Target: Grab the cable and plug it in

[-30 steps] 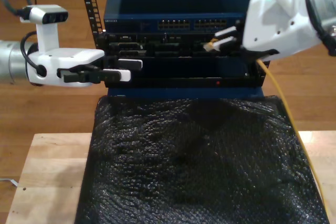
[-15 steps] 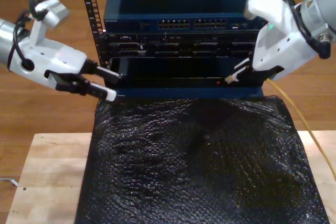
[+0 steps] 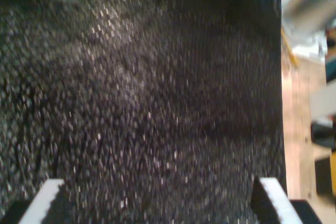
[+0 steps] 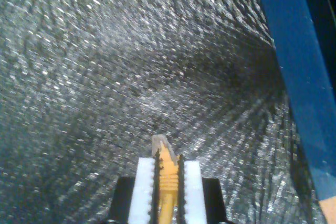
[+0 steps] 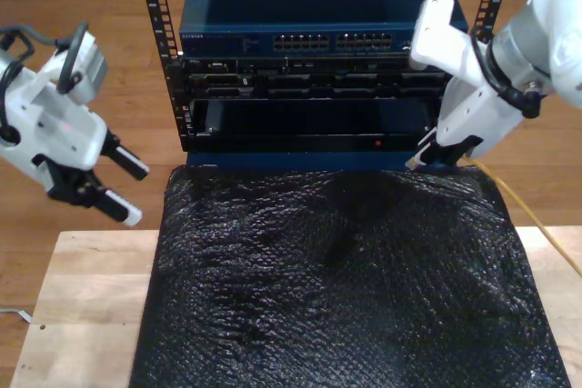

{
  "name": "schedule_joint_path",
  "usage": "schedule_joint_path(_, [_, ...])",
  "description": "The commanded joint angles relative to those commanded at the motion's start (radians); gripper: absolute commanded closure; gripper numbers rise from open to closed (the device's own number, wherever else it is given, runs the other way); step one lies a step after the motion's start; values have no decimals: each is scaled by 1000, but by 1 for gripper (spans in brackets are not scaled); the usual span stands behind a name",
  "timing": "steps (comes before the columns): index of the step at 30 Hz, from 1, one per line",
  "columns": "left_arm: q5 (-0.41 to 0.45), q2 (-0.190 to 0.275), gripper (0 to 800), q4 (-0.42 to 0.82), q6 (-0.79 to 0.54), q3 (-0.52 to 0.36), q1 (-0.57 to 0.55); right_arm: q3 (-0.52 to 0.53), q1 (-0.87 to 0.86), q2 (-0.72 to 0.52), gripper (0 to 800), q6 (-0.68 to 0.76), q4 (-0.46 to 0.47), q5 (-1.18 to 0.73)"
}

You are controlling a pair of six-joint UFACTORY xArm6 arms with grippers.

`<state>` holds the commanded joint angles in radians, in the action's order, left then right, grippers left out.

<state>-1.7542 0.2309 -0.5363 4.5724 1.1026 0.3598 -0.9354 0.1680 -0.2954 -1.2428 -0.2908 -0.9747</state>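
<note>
The yellow-orange cable (image 4: 167,182) is pinched between the white serrated fingers (image 4: 143,187) of my second gripper (image 4: 167,163), and its small clear plug (image 4: 160,142) pokes out past the fingertips. In the exterior view my second gripper (image 5: 420,159) hangs at the view's right, by the rack's lower front corner and just above the black mat's far edge. From there the cable (image 5: 532,220) trails down along the mat's right side. My first gripper (image 5: 136,194) is at the exterior view's left, off the mat's corner, and is open with nothing in it. Its fingertips (image 3: 47,203) stand wide apart.
A rack of blue and black network units (image 5: 309,6) stands behind the table, with rows of ports (image 5: 336,42) on its front. A crinkled black mat (image 5: 346,279) covers most of the wooden table (image 5: 82,306). A blue unit edge (image 4: 294,77) lies close beside my second gripper.
My first gripper has drawn back from the rack's front. My second gripper sank with the cable to the mat's far edge. My first gripper swung out to the exterior view's left and tilted downward.
</note>
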Motion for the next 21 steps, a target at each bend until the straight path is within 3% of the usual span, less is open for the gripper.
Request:
schedule_joint_path(9, [-40, 63, 2, 126, -112, -29, 5, 41, 84, 21, 800, 149, 227, 101])
schedule_joint_path(21, [-78, 121, 2, 235, -371, -138, 178, 64, 115, 55, 800, 199, 313, 176])
